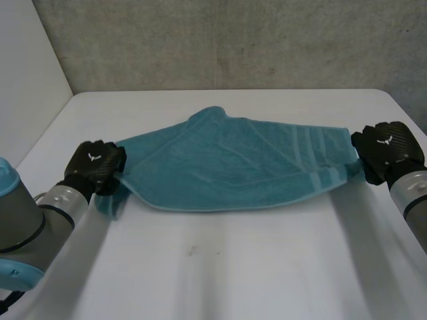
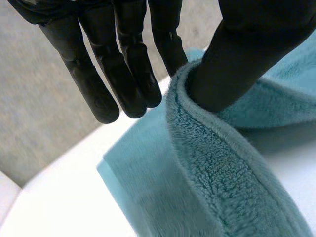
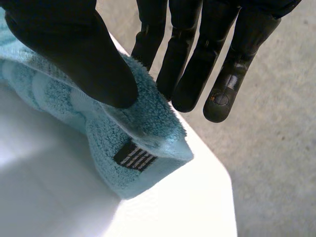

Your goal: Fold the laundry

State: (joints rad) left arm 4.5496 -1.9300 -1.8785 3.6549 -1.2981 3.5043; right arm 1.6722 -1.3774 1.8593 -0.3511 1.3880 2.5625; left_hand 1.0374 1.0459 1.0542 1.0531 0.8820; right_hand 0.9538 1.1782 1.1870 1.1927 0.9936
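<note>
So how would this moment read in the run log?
teal towel: stretched out over white table | left hand: pinching one end | right hand: pinching other end

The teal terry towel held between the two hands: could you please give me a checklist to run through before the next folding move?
1. Grip of the left hand: its thumb and straight fingers pinch the left end of the teal terry towel. Ok.
2. Grip of the right hand: its thumb and fingers pinch the right corner, by the small black striped label. Ok.
3. Towel taut: its near edge bows down between the hands. Not ok.
4. Edges even: the far edge has a hump left of the middle. Not ok.
5. Towel's middle resting on the white table: cannot tell.
</note>
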